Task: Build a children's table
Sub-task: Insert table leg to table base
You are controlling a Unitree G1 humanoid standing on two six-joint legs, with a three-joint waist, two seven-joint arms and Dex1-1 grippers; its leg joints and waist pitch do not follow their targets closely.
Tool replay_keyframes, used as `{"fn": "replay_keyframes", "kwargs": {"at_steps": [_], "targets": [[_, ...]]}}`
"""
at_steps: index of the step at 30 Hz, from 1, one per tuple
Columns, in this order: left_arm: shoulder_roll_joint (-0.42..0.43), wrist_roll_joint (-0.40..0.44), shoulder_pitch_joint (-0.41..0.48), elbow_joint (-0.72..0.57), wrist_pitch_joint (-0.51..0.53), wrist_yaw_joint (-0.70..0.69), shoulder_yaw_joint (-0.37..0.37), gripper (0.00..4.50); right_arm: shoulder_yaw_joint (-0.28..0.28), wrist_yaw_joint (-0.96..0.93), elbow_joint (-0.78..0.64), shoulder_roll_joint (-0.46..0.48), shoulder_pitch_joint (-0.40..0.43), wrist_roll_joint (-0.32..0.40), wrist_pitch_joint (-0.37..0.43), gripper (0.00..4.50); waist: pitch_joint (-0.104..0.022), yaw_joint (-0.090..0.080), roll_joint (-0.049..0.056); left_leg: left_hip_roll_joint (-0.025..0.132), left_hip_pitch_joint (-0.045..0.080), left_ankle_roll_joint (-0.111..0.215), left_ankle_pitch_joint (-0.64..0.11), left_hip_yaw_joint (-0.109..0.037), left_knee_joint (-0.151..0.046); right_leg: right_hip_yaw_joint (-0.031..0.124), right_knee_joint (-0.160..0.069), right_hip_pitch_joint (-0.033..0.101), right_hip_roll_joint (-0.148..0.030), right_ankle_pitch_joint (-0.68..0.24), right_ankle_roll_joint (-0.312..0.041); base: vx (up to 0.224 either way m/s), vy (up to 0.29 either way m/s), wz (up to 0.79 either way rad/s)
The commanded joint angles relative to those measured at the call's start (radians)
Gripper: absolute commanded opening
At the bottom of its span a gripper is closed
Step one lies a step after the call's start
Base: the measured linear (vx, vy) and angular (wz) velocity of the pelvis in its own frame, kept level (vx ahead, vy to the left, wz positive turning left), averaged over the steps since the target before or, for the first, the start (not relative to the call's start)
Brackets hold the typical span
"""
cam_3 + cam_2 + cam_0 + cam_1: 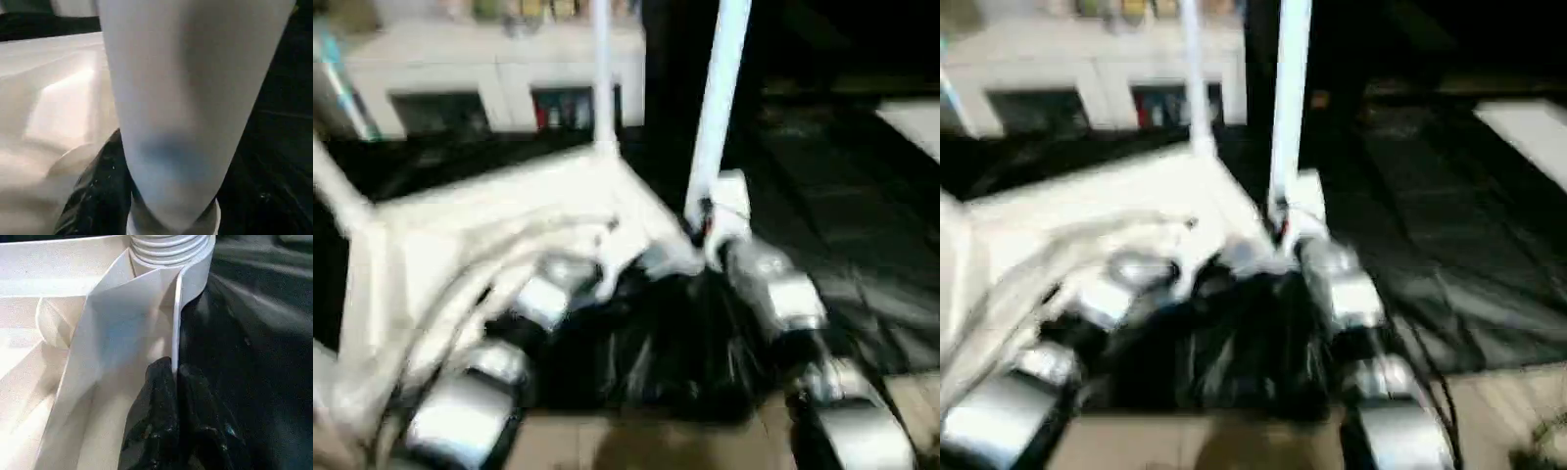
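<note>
Risk, leg: the long white tapered tube leg (717, 108), held near its base, may tilt or cross-thread in the rounded corner socket (168, 249) if the right gripper (129, 196) slips.
Risk, top: the white plastic rectangular top (499, 225) may shift on the black-covered work table (822, 186); the thin raised rim (177, 318) gives little purchase.
Left gripper (175, 377): clenched on that rim, beside the socket.
Right gripper: fingers nearly closed, clasping the leg.
Arms: silver forearms (773, 284) reach forward, converging on the near corner.
Location: top lies underside up; another leg (602, 69) stands upright behind.
</note>
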Motion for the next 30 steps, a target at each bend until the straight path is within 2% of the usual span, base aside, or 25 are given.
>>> {"fn": "replay_keyframes", "kwargs": {"at_steps": [1, 2, 3, 4, 5, 6, 7, 9, 11, 14, 18, 22, 23, 24, 26, 28, 30], "targets": [[-0.044, -0.012, -0.056, 0.025, 0.019, 0.095, 0.024, 0.00, -0.017, -0.078, 0.147, 0.053, 0.011, 0.007, 0.039, 1.88, -0.049, -0.001, -0.011, 0.072, -0.002, -0.030, -0.090, -0.022, -0.111, 0.046, -0.129, 0.015, -0.041, -0.309, -0.134, 0.000, 0.000, 0.00], [-0.051, -0.013, -0.060, 0.031, 0.021, 0.102, 0.026, 0.00, -0.024, -0.091, 0.158, 0.059, 0.003, 0.011, 0.036, 1.88, -0.049, -0.001, -0.011, 0.072, -0.002, -0.030, -0.090, -0.022, -0.111, 0.046, -0.129, 0.015, -0.041, -0.309, -0.134, 0.000, 0.000, 0.00], [-0.068, -0.019, -0.075, 0.051, 0.023, 0.123, 0.037, 0.00, -0.030, -0.120, 0.188, 0.072, -0.020, 0.010, 0.023, 1.88, -0.063, -0.026, 0.004, 0.071, 0.008, -0.039, -0.163, -0.011, -0.119, 0.044, -0.107, 0.027, -0.033, -0.022, -0.242, -0.035, -0.025, 0.24], [-0.079, -0.020, -0.086, 0.065, 0.025, 0.134, 0.042, 0.00, -0.032, -0.140, 0.214, 0.084, -0.042, 0.004, 0.006, 1.88, -0.056, -0.033, 0.002, 0.067, -0.005, -0.024, -0.259, -0.005, -0.128, 0.039, -0.121, 0.040, -0.043, -0.088, -0.260, 0.000, 0.000, 0.00], [-0.079, -0.020, -0.087, 0.065, 0.025, 0.134, 0.042, 0.00, -0.032, -0.140, 0.215, 0.084, -0.042, 0.004, 0.006, 1.88, -0.053, -0.037, -0.001, 0.063, -0.004, -0.021, -0.304, -0.002, -0.129, 0.038, -0.129, 0.038, -0.046, -0.147, -0.255, 0.000, 0.000, 0.00], [-0.083, -0.018, -0.094, 0.075, 0.022, 0.144, 0.045, 0.00, -0.033, -0.150, 0.228, 0.091, -0.053, 0.000, -0.002, 1.88, -0.054, -0.039, -0.006, 0.057, 0.004, -0.014, -0.346, 0.003, -0.127, 0.038, -0.144, 0.034, -0.051, -0.247, -0.235, 0.000, 0.000, 0.00], [-0.085, -0.018, -0.106, 0.086, 0.021, 0.152, 0.052, 0.00, -0.038, -0.160, 0.245, 0.104, -0.068, 0.002, -0.008, 1.88, -0.053, -0.038, -0.010, 0.059, 0.003, -0.004, -0.344, 0.004, -0.128, 0.040, -0.152, 0.031, -0.056, -0.304, -0.215, 0.000, 0.000, 0.00], [-0.085, -0.018, -0.112, 0.090, 0.021, 0.158, 0.056, 0.00, -0.038, -0.165, 0.256, 0.107, -0.075, 0.000, -0.013, 1.88, -0.051, -0.037, -0.008, 0.061, -0.005, 0.002, -0.328, 0.002, -0.133, 0.039, -0.156, 0.033, -0.057, -0.341, -0.194, 0.000, 0.000, 0.00], [-0.084, -0.018, -0.123, 0.104, 0.021, 0.167, 0.064, 0.00, -0.044, -0.171, 0.287, 0.115, -0.089, -0.004, -0.025, 1.88, -0.052, -0.036, -0.009, 0.063, -0.004, 0.002, -0.318, 0.002, -0.136, 0.037, -0.160, 0.031, -0.058, -0.357, -0.179, 0.000, 0.000, 0.00], [-0.084, -0.019, -0.130, 0.119, 0.018, 0.174, 0.069, 0.00, -0.055, -0.178, 0.321, 0.120, -0.105, -0.008, -0.041, 1.88, -0.052, -0.035, -0.009, 0.066, -0.010, 0.003, -0.292, 0.002, -0.140, 0.036, -0.160, 0.034, -0.058, -0.324, -0.182, 0.000, 0.000, 0.00], [-0.081, -0.020, -0.133, 0.132, 0.009, 0.175, 0.073, 0.00, -0.051, -0.178, 0.361, 0.116, -0.131, -0.024, -0.084, 1.88, -0.050, -0.037, -0.009, 0.067, -0.009, 0.002, -0.315, 0.002, -0.142, 0.035, -0.163, 0.032, -0.061, -0.348, -0.180, 0.000, 0.000, 0.00], [-0.076, -0.019, -0.131, 0.138, -0.001, 0.169, 0.074, 0.00, -0.061, -0.130, 0.357, 0.112, -0.141, -0.007, -0.122, 1.88, -0.052, -0.037, -0.009, 0.068, -0.011, 0.008, -0.305, 0.003, -0.142, 0.036, -0.161, 0.033, -0.061, -0.316, -0.189, 0.000, 0.000, 0.00], [-0.074, -0.017, -0.132, 0.142, -0.005, 0.167, 0.075, 0.00, -0.063, -0.122, 0.362, 0.111, -0.146, -0.008, -0.130, 2.23, -0.051, -0.037, -0.008, 0.068, -0.012, 0.009, -0.305, 0.003, -0.142, 0.036, -0.161, 0.033, -0.061, -0.316, -0.191, 0.000, 0.000, 0.00], [-0.070, -0.016, -0.132, 0.144, -0.009, 0.163, 0.076, 0.00, -0.061, -0.107, 0.357, 0.106, -0.149, -0.009, -0.140, 2.23, -0.052, -0.037, -0.008, 0.068, -0.013, 0.012, -0.297, 0.003, -0.142, 0.036, -0.160, 0.034, -0.061, -0.308, -0.194, 0.000, 0.000, 0.00], [-0.065, -0.014, -0.132, 0.146, -0.016, 0.156, 0.078, 0.00, -0.048, -0.076, 0.351, 0.097, -0.152, -0.018, -0.156, 2.63, -0.055, -0.036, -0.008, 0.070, -0.016, 0.018, -0.272, 0.003, -0.141, 0.037, -0.157, 0.037, -0.062, -0.268, -0.204, 0.000, 0.000, 0.00], [-0.057, -0.012, -0.129, 0.143, -0.030, 0.139, 0.076, 0.00, -0.025, -0.038, 0.320, 0.080, -0.149, -0.032, -0.177, 2.68, -0.058, -0.035, -0.010, 0.070, -0.021, 0.034, -0.229, 0.005, -0.137, 0.035, -0.149, 0.043, -0.062, -0.201, -0.224, 0.000, 0.000, 0.00], [-0.053, -0.010, -0.127, 0.139, -0.037, 0.127, 0.071, 0.00, -0.012, -0.007, 0.306, 0.072, -0.145, -0.037, -0.183, 2.83, -0.062, -0.033, -0.009, 0.071, -0.020, 0.052, -0.185, 0.008, -0.132, 0.034, -0.143, 0.044, -0.062, -0.145, -0.240, 0.000, 0.000, 0.00]]}}
